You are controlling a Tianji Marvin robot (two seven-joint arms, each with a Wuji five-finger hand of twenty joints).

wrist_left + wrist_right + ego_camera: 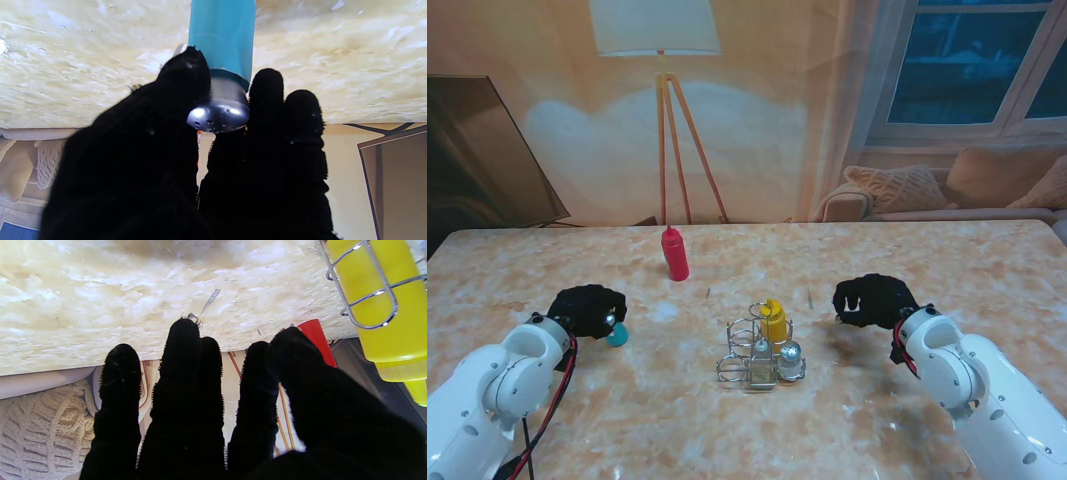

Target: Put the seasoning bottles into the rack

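A wire rack (735, 352) stands mid-table with a yellow squeeze bottle (774, 320) and two silver-capped shakers (791, 353) in it. Farther from me stands a red squeeze bottle (674, 253). My left hand (587, 308) is at a teal shaker (617, 335) that stands on the table. In the left wrist view the thumb (186, 76) and fingers press both sides of the teal shaker's (222, 33) metal cap. My right hand (872, 300) hovers right of the rack with its fingers apart and holds nothing. The right wrist view shows the yellow bottle (383, 313) inside the rack wire (347, 305).
The marble table (927, 260) runs wide on both sides. A floor lamp, a sofa with cushions and a window lie beyond its far edge. A dark panel leans at the far left.
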